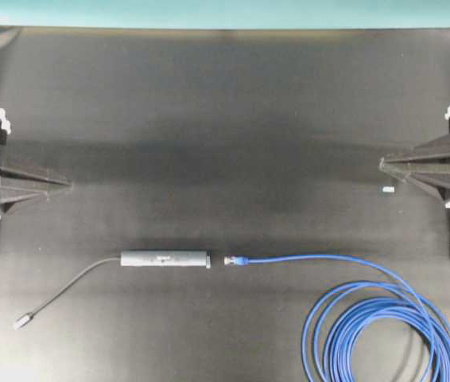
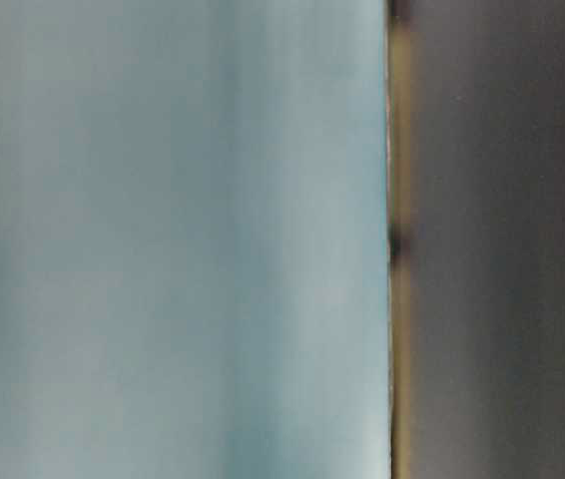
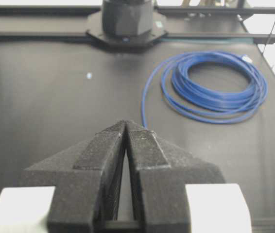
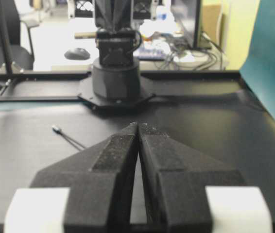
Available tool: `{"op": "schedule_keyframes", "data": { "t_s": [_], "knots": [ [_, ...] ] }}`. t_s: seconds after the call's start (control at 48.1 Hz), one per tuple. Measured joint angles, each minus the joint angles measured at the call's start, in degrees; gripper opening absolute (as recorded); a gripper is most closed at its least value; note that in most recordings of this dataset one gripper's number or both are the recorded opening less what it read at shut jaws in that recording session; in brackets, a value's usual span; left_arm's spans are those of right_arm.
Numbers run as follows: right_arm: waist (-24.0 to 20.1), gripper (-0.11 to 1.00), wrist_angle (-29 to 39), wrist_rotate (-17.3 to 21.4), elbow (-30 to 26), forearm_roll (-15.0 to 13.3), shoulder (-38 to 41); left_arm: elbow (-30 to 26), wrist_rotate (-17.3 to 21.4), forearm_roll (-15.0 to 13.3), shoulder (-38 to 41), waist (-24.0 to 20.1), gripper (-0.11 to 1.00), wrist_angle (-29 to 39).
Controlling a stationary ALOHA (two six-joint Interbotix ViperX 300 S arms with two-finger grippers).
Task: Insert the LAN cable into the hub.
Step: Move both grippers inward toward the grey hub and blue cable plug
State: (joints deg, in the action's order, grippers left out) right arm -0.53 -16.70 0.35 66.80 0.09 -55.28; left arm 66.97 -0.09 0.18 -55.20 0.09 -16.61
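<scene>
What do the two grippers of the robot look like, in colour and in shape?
Both look alike. The left gripper has two matt black fingers with a rough, grainy surface; they are wedge-shaped and narrow to a point. White blocks sit at their base on each side. The right gripper has the same build. No markings or cables show on them.

One hub (image 1: pixel 164 259), a slim grey bar with one thin grey cord (image 1: pixel 74 285) ending in one small silver plug (image 1: pixel 21 322). One blue LAN cable (image 1: pixel 384 318), most of it wound in a single coil, with one plug (image 1: pixel 235 259) at its free end. Two grippers, left (image 1: pixel 66 184) and right (image 1: pixel 383 165); one small white object (image 1: pixel 387 189) on one black table (image 1: pixel 225 103).
</scene>
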Motion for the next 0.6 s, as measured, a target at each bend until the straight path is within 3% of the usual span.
{"op": "schedule_keyframes", "data": {
  "t_s": [0.229,0.437,0.603],
  "knots": [
    [0.0,0.0,7.8,0.1,-1.5,0.6,2.8,-1.4,-1.6,2.0,4.7,-0.3,0.0,-0.9],
    [-1.4,0.0,13.6,0.1,-5.2,0.8,8.9,-0.5,-1.6,2.2,8.7,3.0,0.0,-7.6],
    [-3.3,0.0,15.5,1.6,-7.2,1.6,15.4,1.8,-4.5,2.1,13.6,5.4,0.0,-12.4]
  ]
}}
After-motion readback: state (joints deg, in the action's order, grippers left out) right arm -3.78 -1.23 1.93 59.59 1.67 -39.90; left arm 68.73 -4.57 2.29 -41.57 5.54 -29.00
